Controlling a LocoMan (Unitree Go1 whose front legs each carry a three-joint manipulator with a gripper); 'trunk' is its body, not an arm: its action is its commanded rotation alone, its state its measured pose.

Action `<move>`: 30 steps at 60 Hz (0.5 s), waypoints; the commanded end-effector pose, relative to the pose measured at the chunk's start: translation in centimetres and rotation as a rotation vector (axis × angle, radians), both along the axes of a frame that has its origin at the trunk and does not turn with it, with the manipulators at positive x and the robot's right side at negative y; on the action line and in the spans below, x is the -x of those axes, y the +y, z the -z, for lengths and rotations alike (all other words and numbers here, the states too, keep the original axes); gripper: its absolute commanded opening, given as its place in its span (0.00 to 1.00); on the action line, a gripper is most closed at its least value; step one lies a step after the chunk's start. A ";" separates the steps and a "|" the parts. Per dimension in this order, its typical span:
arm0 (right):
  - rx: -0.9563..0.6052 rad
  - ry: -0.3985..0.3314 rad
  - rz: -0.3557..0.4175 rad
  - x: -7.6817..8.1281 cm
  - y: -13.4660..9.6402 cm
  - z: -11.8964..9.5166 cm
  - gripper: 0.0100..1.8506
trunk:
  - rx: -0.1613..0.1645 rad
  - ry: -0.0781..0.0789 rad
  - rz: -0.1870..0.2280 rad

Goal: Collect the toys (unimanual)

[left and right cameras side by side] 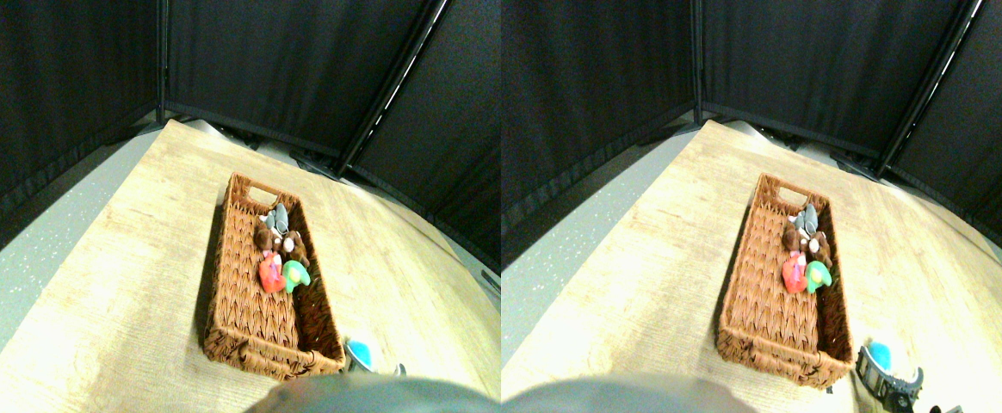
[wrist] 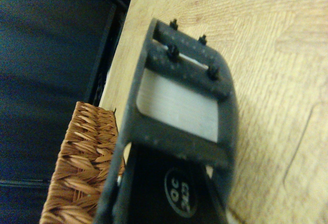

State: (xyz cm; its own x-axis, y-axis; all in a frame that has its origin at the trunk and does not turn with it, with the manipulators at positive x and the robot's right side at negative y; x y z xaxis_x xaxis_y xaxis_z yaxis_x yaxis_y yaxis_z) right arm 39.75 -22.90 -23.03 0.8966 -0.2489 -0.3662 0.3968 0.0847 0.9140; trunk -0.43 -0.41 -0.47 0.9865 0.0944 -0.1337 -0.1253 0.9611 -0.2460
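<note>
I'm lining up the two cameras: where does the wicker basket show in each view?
Stereo pair view: the wicker basket lies at the middle of the wooden table, toys at its far end.
Wrist view: only a woven corner of the basket shows, beside the dark claw frame.
Shared landmark: the pale wood-grain tabletop.

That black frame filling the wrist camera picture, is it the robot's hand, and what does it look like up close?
Yes, it is one jaw of the right gripper: a dark, nearly black open frame with rounded corners and a speckled surface. Two crossbars run across its far end, fixed with small dark screws. A pale ribbed panel sits inside the opening. In the stereo view its bright blue-white panel and dark bits of the frame show, at the lower edge by the wicker basket.
</note>
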 end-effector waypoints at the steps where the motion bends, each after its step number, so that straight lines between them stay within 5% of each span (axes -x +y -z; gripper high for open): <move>1: -0.017 -0.016 0.019 -0.5 -0.5 0.6 0.44 | 0.021 0.021 -0.014; 25: -0.055 -0.018 0.118 -1.6 -2.1 2.5 0.36 | 0.008 0.020 -0.007; 28: -0.046 -0.019 0.142 -1.7 -2.0 2.4 0.24 | 0.006 0.020 -0.005; 30: -0.030 -0.029 0.161 -1.7 -1.7 2.1 0.06 | 0.005 0.020 -0.004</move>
State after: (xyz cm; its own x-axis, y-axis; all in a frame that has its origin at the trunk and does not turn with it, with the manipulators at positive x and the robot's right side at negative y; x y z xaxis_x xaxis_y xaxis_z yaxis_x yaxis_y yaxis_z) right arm 41.67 -24.44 -24.97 0.8858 -0.3118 -0.3438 0.3514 -0.0334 0.9356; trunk -0.45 -0.32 -0.46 0.9863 0.0953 -0.1348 -0.1262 0.9619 -0.2426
